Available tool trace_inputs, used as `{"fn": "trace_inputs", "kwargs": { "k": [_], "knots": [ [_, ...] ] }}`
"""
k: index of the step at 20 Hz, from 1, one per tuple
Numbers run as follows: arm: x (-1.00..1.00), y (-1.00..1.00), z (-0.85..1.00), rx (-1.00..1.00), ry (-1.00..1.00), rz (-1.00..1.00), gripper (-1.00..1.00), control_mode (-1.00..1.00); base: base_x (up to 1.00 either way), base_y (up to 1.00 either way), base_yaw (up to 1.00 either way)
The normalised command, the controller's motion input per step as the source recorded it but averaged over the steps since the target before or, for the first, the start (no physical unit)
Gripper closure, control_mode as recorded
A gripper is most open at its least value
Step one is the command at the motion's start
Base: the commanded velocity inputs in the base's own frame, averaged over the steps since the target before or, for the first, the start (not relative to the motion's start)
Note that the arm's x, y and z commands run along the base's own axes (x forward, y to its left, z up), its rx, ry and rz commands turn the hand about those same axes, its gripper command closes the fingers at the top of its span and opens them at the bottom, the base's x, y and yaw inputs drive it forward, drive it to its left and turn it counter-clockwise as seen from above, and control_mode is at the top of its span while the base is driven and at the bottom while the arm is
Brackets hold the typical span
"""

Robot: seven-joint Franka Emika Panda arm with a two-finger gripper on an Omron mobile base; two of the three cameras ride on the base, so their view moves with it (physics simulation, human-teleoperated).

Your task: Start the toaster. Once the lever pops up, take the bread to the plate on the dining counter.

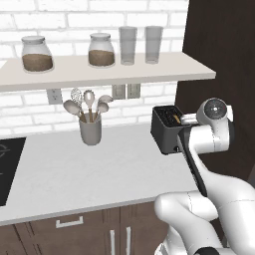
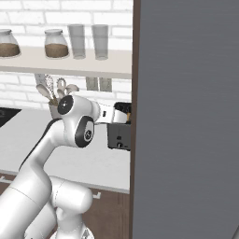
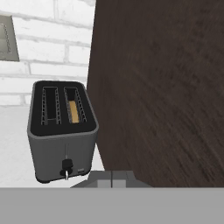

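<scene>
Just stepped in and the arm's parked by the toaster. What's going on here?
The robot arm is reaching toward the dark toaster that stands on the white worktop beside a dark wood cabinet side. Its claw is shut and empty, close to the toaster's front face. A slice of bread sits down in the slot nearer the cabinet. The lever is at the bottom of its track.

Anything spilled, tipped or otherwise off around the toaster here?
Nothing stands out. The toaster stands upright on the counter beside the dark cabinet side, bread sunk in its right slot, lever low on the end face.
</scene>
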Motion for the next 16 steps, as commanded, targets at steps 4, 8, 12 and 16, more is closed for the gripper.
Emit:
{"fn": "trace_inputs", "kwargs": {
  "k": [4, 8, 12, 16],
  "knots": [
    [0.0, 0.0, 0.0, 0.0, 0.0, 0.0, 1.0, -1.0, 0.0, 0.0, 0.0],
    [0.0, 0.0, 0.0, 0.0, 0.0, 0.0, 1.0, -1.0, 0.0, 0.0, 0.0],
    [0.0, 0.0, 0.0, 0.0, 0.0, 0.0, 1.0, -1.0, 0.0, 0.0, 0.0],
    [0.0, 0.0, 0.0, 0.0, 0.0, 0.0, 1.0, -1.0, 0.0, 0.0, 0.0]
  ]
}}
